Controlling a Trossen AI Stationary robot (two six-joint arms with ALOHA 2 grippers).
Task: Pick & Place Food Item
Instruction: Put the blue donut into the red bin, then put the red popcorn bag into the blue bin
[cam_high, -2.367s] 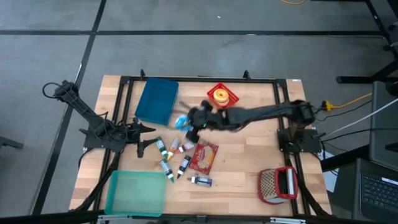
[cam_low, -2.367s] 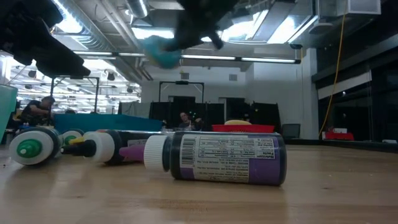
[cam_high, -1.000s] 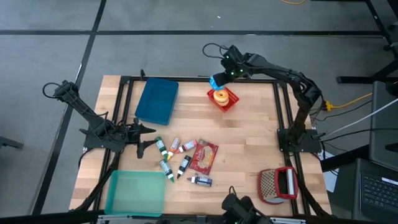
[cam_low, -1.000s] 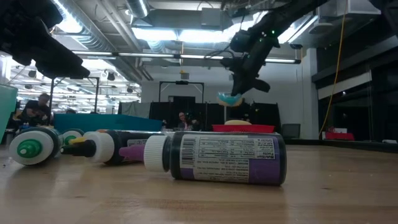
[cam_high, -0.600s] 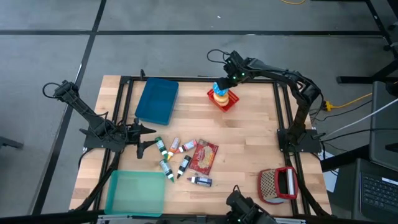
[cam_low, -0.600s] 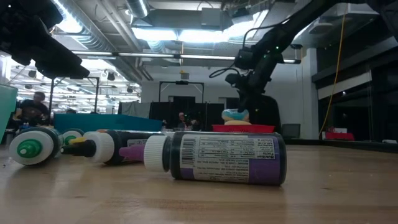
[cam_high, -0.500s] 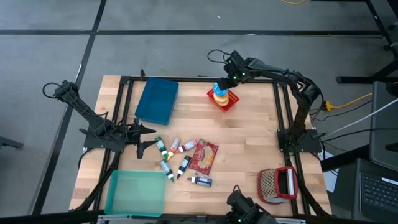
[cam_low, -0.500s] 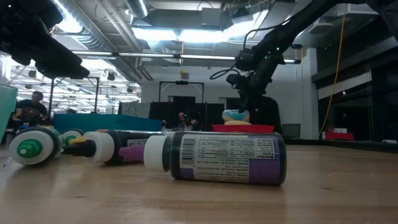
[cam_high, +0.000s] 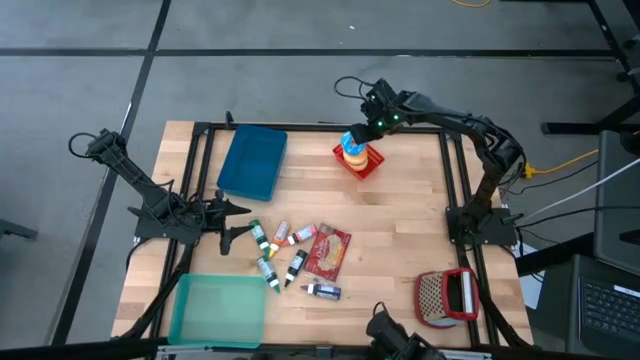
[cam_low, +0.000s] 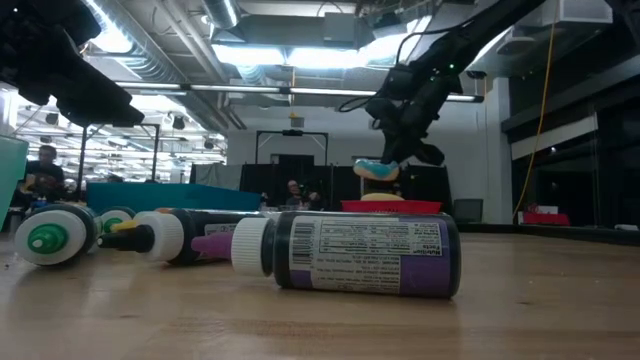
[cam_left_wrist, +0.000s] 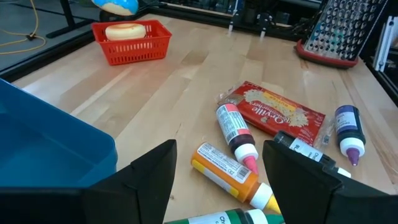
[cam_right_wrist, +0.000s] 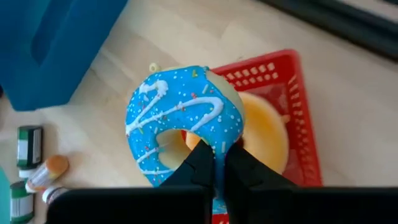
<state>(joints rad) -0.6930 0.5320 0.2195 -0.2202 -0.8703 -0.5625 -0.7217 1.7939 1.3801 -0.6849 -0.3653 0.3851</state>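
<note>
My right gripper (cam_high: 362, 133) is shut on a blue-iced doughnut (cam_right_wrist: 183, 121), also seen in the high view (cam_high: 349, 140), at the table's far side. The doughnut hangs just over a red basket (cam_high: 362, 160) that holds a yellow doughnut (cam_right_wrist: 268, 134). In the low view, the blue doughnut (cam_low: 377, 168) shows a little above the basket (cam_low: 392, 206). At the table's left, my left gripper (cam_left_wrist: 217, 180) waits open, with nothing between its fingers. My right gripper pinches the blue doughnut's ring (cam_right_wrist: 214, 148) between its two fingers, on the side nearest the wrist. The fingers (cam_right_wrist: 239, 167) slant down from the table's far right. The doughnut is lifted clear and tilted, above the yellow doughnut in the basket.
A blue bin (cam_high: 250, 162) stands left of the basket and a teal bin (cam_high: 217, 310) at the near left. Several paint bottles (cam_high: 280, 250) and a red food packet (cam_high: 327, 252) lie mid-table. A red grater (cam_high: 447, 297) lies near right.
My right gripper has carried the blue doughnut from beyond the basket's far left corner toward the near edge, over the basket. It dipped down close to the yellow doughnut; the doughnut now shows slightly higher again in the low view. The gripper has stayed shut.
</note>
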